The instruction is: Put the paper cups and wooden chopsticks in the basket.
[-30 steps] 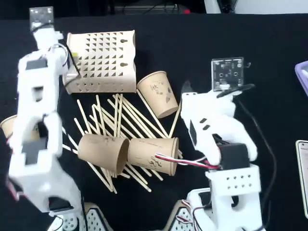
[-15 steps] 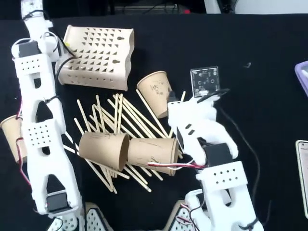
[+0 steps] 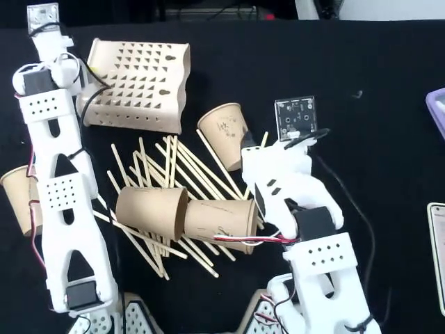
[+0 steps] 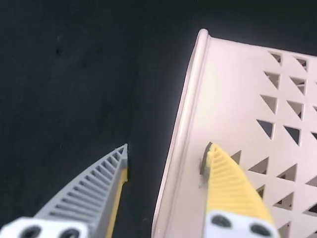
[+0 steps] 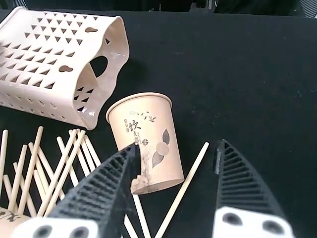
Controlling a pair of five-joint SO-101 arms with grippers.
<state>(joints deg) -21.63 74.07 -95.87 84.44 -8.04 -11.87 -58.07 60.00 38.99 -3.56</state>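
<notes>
Squarely inside left claw (image 4: pixel 166 151) — basket (image 4: pixel 237 84) rim.

**High view.** Fixed camera above the table (image 3: pixel 389 69), aimed steeply down. The bases of the arms (image 3: pixel 66 209) sit at the lower edge and the table's far side at the top. Coverage takes in the basket (image 3: pixel 139 87), the chopsticks (image 3: pixel 174 174) and the paper cups (image 3: pixel 149 212).

**Left wrist view.** Camera looks along the left gripper (image 4: pixel 166 151) at very close range to the basket's perforated wall, with bare table beside it.

**Right wrist view.** Camera looks along the right gripper (image 5: pixel 177 145) from farther back, toward one paper cup (image 5: pixel 143 139), with the basket beyond.

**Overlap.** The basket appears in all three views. That paper cup and the chopsticks beside it are common to two — the high and right wrist views.
</notes>
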